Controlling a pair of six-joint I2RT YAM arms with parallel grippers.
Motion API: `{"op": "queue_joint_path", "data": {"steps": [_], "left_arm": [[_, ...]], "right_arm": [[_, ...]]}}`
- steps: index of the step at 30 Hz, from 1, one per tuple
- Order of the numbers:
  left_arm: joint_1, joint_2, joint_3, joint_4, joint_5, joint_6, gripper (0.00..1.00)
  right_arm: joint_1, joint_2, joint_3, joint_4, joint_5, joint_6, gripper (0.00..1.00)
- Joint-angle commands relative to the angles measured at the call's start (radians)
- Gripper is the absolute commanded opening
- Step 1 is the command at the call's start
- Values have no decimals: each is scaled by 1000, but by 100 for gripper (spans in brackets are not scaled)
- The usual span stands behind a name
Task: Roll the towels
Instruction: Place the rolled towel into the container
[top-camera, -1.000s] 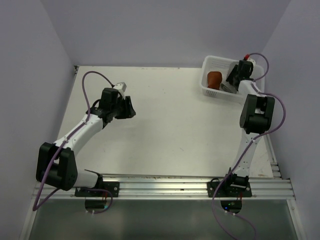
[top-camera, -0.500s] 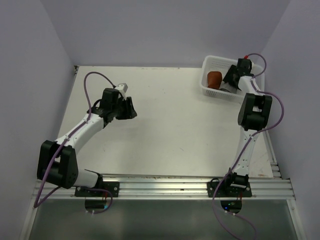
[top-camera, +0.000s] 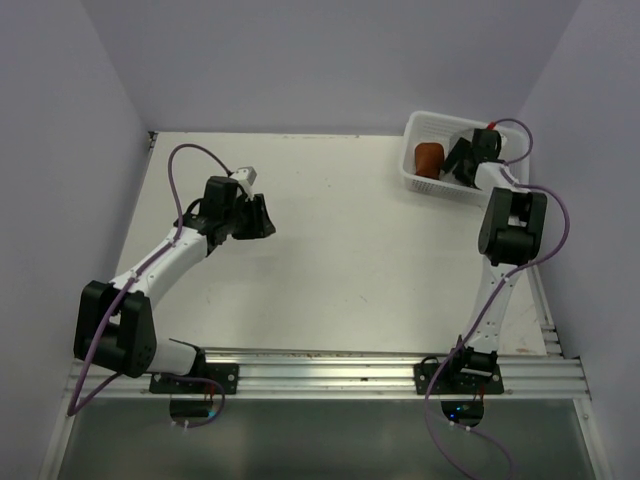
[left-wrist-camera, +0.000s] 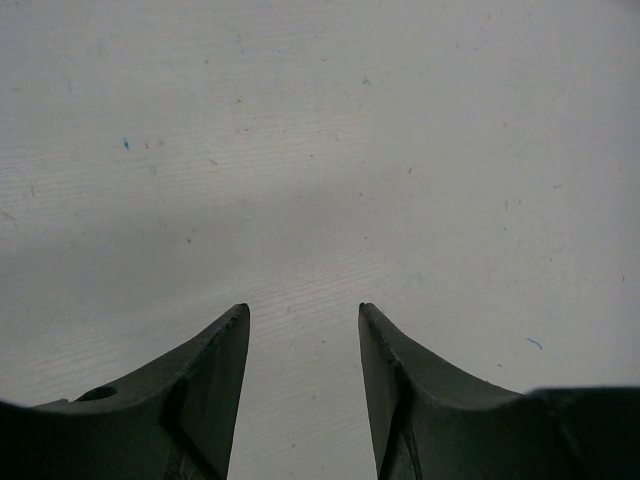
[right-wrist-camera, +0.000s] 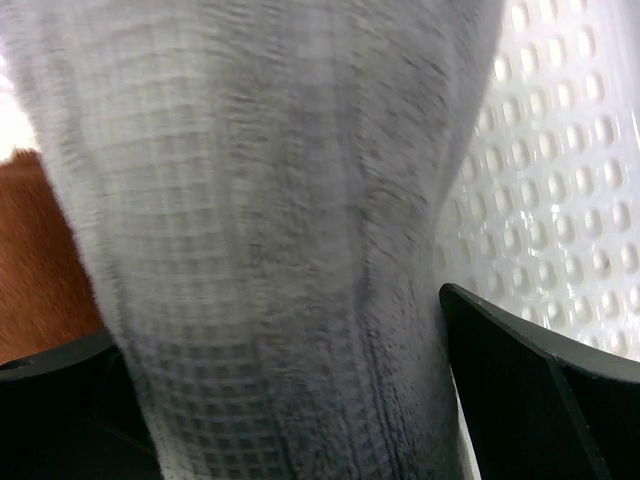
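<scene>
Straddling the grey towel (right-wrist-camera: 260, 200), the right pincer (right-wrist-camera: 272, 315) gapes wide.

arms (top-camera: 165, 258): white links, black joints | cables (top-camera: 172, 180): purple | pincer fingers (left-wrist-camera: 200, 400): black, tapered

a white table (top-camera: 350, 250) fills the middle of the top view, its matte surface marked with faint specks and scuffs, which show up close in the left wrist view. a white plastic mesh basket (top-camera: 425, 187) sits at the table's upper right corner, near the right wall; its side of round holes fills the right of the right wrist view. lavender walls (top-camera: 300, 60) enclose the table at the back and both sides. an aluminium rail (top-camera: 330, 372) runs across the bottom of the frame.
</scene>
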Motion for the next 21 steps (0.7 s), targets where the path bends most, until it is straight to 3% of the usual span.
{"op": "queue_joint_path", "data": {"steps": [1, 7, 21], "left_arm": [[11, -26, 5, 36, 28, 23, 52], [11, -22, 7, 37, 38, 27, 52], [22, -9, 7, 42, 67, 27, 53]], "right_arm": [[-6, -130, -121, 208, 3, 25, 99], [-6, -158, -279, 501, -12, 42, 99], [-4, -223, -388, 681, 31, 11, 99]]}}
